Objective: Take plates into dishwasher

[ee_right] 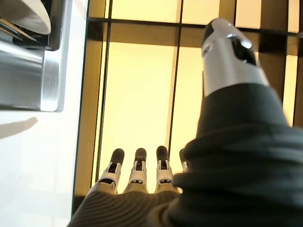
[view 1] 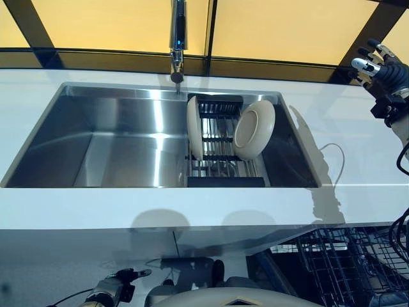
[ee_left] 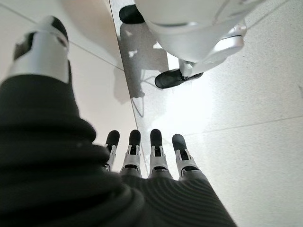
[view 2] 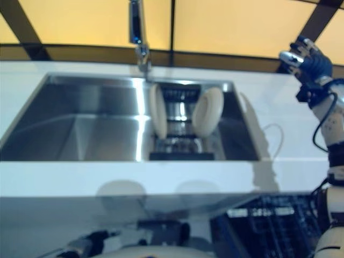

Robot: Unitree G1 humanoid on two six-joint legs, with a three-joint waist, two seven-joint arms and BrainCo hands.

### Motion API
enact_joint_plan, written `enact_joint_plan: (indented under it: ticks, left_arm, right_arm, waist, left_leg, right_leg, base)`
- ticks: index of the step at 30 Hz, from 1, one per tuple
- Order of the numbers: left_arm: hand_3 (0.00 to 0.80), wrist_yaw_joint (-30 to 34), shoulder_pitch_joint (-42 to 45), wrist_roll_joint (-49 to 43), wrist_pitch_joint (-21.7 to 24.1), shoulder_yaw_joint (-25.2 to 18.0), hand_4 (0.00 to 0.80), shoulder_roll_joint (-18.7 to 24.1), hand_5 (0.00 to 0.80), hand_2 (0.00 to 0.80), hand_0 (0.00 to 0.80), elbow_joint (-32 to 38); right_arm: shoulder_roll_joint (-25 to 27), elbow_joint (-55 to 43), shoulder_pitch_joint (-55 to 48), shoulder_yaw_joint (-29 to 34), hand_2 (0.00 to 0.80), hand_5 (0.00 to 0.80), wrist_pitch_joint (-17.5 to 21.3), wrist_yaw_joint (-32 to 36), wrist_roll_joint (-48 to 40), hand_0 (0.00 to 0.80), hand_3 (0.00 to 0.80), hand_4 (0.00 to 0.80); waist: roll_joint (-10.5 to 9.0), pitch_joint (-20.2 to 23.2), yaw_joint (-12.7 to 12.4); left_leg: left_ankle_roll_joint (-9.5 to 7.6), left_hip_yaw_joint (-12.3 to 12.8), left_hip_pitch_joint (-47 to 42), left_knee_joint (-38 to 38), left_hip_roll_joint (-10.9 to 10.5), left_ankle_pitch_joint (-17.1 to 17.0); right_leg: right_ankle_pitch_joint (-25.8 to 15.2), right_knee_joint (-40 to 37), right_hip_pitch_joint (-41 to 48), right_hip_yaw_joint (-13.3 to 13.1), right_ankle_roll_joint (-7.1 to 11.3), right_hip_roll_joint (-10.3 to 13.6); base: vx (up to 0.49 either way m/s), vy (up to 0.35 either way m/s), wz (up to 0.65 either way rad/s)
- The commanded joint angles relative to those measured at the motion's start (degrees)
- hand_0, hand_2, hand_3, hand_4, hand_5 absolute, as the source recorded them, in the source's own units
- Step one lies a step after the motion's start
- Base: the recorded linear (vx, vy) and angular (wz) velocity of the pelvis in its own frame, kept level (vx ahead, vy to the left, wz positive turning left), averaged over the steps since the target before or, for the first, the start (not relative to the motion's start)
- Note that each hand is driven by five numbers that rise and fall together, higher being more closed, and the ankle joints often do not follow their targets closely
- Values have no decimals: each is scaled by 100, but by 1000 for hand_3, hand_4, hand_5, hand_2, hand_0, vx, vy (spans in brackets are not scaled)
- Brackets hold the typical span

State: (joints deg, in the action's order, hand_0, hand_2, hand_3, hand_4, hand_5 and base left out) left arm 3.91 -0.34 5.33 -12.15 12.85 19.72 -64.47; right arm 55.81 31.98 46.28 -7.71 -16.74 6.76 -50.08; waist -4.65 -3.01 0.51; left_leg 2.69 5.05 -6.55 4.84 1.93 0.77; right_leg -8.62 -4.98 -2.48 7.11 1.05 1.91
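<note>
Right hand (view 1: 383, 67): fingers straight, empty, raised well apart from plates (view 1: 254, 130).
Left hand (ee_left: 142, 163): fingers straight, empty, low.
Risk: reaching in, I could knock the leaning plate off the rack (view 1: 220, 137).

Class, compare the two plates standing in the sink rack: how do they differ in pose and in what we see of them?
The left plate stands nearly edge-on to the camera, showing a thin rim, while the right plate is turned, showing a round face with a ringed centre. The left plate stands close to upright; the right plate leans. The left plate sits at the dish rack's left side, the right plate at its right. Both are cream-coloured, and no hand touches either.
</note>
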Motion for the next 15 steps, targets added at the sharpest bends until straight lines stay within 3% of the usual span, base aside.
enact_joint_plan:
  ticks: [1,11,15]
  left_arm:
    - [0,-117,-223,123,-23,361,0,72,0,0,0,-216]
    - [0,-138,-138,45,-111,335,0,179,0,0,0,-128]
    - [0,-141,-130,113,-86,367,0,167,0,0,0,-122]
  right_arm:
    - [281,350,872,-194,0,0,136,-219,141,0,0,0]
    - [86,406,909,-459,0,0,-431,-72,280,0,0,0]
    - [-179,421,904,-587,0,0,-541,-17,357,0,0,0]
  waist:
    - [57,210,-190]
    - [114,176,-210]
    - [144,150,-256]
  left_leg:
    - [-83,-16,285,-30,-102,-88]
    - [-58,122,206,-34,-51,-41]
    - [-34,241,180,-29,-4,-37]
  right_leg:
    - [680,286,492,345,492,282]
    - [729,269,586,462,499,333]
    - [727,276,634,661,537,429]
  base:
    - [8,-12,-6]
    - [23,-13,-2]
    - [37,-9,-2]
